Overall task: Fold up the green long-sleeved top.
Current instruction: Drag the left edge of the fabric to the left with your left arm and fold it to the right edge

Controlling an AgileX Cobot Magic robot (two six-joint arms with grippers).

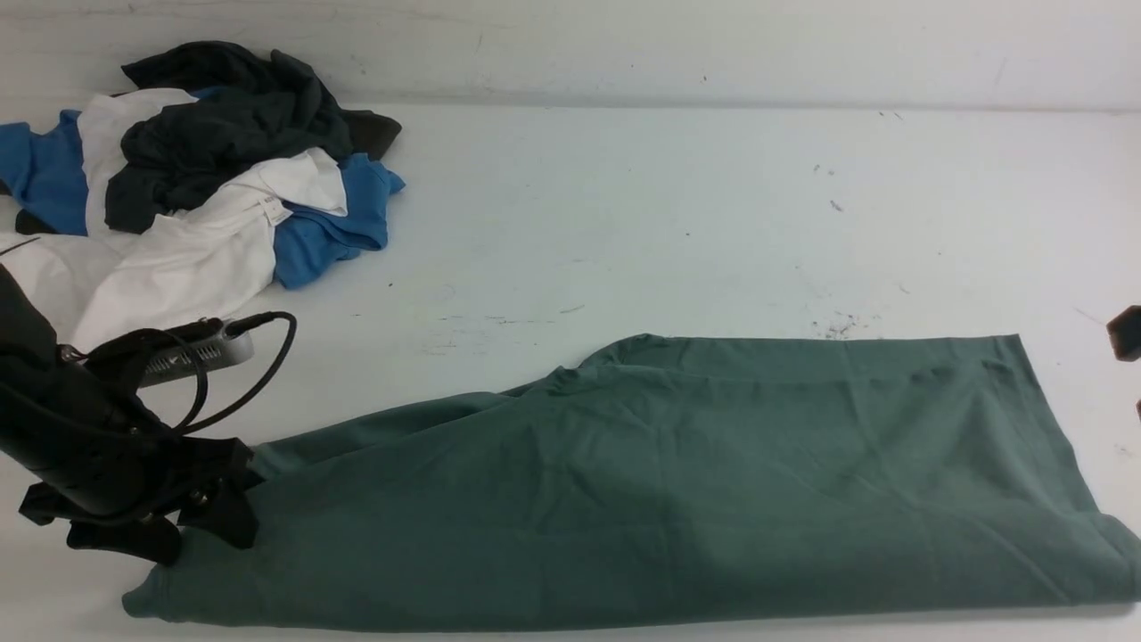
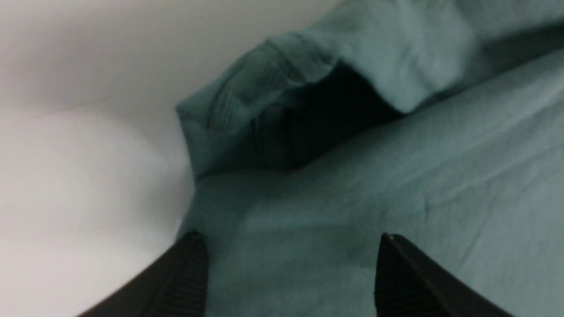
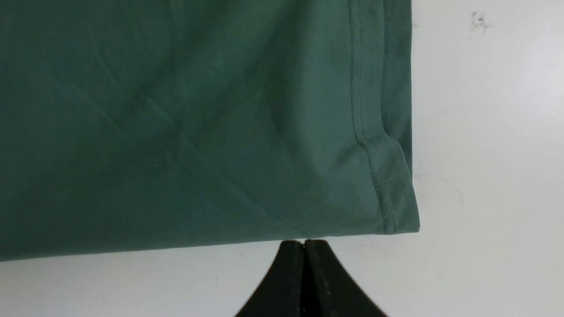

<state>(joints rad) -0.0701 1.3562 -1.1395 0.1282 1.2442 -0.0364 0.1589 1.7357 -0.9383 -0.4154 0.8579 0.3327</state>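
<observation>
The green long-sleeved top [image 1: 677,481] lies folded into a long band along the near side of the table, its hem end at the right. My left gripper [image 1: 242,501] is at the band's left end. In the left wrist view it [image 2: 291,240] is open, both fingertips [image 2: 191,264] spread low over flat green cloth, with a ribbed cuff [image 2: 246,97] just beyond them. My right gripper [image 3: 304,243] is shut, with nothing seen between its fingers. Its tips hover high above the edge of the top [image 3: 198,132], close to the stitched hem corner [image 3: 396,215].
A heap of blue, white and dark grey garments [image 1: 205,169] lies at the back left of the white table [image 1: 669,223]. A silver box with a black cable [image 1: 192,357] rides on the left arm. A dark bit of the right arm [image 1: 1125,332] shows at the right border.
</observation>
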